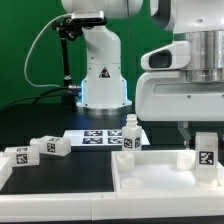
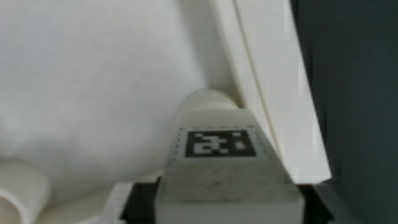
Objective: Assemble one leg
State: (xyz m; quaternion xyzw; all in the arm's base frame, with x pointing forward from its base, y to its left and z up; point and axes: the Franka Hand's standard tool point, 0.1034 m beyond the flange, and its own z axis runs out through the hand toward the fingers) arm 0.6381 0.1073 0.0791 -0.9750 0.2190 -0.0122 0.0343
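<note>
My gripper (image 1: 205, 148) is shut on a leg (image 1: 206, 156), a white block-like peg with a black-and-white tag. It holds the leg upright at the large white square top (image 1: 150, 178), at the corner on the exterior view's right. In the wrist view the leg (image 2: 217, 150) sits between my dark fingers (image 2: 153, 196), its far end against the top's raised rim (image 2: 267, 80); I cannot tell whether it is seated. My gripper (image 2: 222, 192) shows only at the picture's edge. Another leg (image 1: 129, 136) stands upright just behind the top's far corner.
Two loose legs (image 1: 20, 157) (image 1: 51, 147) lie on the black table on the exterior view's left. The marker board (image 1: 98, 137) lies behind the top. The robot base (image 1: 102, 80) stands at the back. A rounded white part (image 2: 18, 192) shows inside the top.
</note>
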